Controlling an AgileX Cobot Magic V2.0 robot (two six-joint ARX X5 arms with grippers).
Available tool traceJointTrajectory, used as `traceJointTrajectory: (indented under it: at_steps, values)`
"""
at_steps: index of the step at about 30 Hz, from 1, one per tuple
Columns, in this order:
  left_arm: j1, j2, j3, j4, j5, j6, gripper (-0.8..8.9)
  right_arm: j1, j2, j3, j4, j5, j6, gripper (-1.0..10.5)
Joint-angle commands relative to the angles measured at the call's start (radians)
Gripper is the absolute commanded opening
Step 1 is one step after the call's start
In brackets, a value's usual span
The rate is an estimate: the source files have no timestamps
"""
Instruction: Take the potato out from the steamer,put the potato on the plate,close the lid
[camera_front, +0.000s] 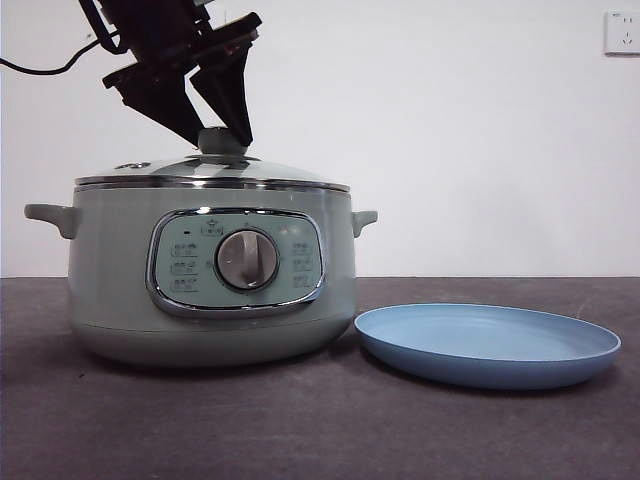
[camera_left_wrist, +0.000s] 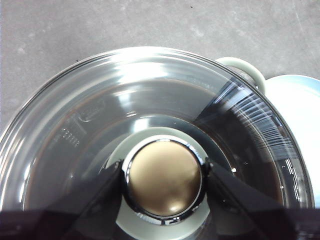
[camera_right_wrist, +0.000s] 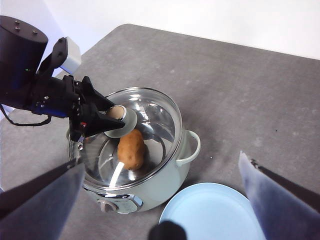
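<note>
Grey tabletop (camera_front: 300, 430) bearing the steamer (camera_front: 120, 290), its lid (camera_right_wrist: 150, 120) on and the potato (camera_right_wrist: 131, 149) visible beneath the glass; left gripper (camera_left_wrist: 162, 177) pinching the lid's knob (camera_left_wrist: 164, 176), right gripper (camera_right_wrist: 160, 200) spread wide, high above the plate (camera_front: 490, 345) beside the steamer.

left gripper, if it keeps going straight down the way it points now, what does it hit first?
Most likely the lid's knob: the left gripper points down at it, one jaw on either side. Past the knob comes the glass lid, seated on the steamer. Contact with the knob is not certain from these views.
</note>
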Motion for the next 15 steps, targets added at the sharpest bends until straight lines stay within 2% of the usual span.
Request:
traceJointTrajectory:
  at_steps: [1, 9, 15]
  values:
    - [-0.003, 0.01, 0.002, -0.002, -0.005, 0.028, -0.08, 0.002, 0.0, 0.004, 0.006, 0.003, 0.006, 6.9]
    - [-0.003, -0.024, 0.093, -0.041, -0.004, 0.032, -0.08, 0.002, 0.0, 0.004, 0.025, 0.003, 0.011, 6.9]
    - [-0.003, -0.035, 0.304, -0.192, -0.005, 0.075, -0.08, 0.002, 0.0, 0.004, 0.029, 0.002, 0.042, 6.9]
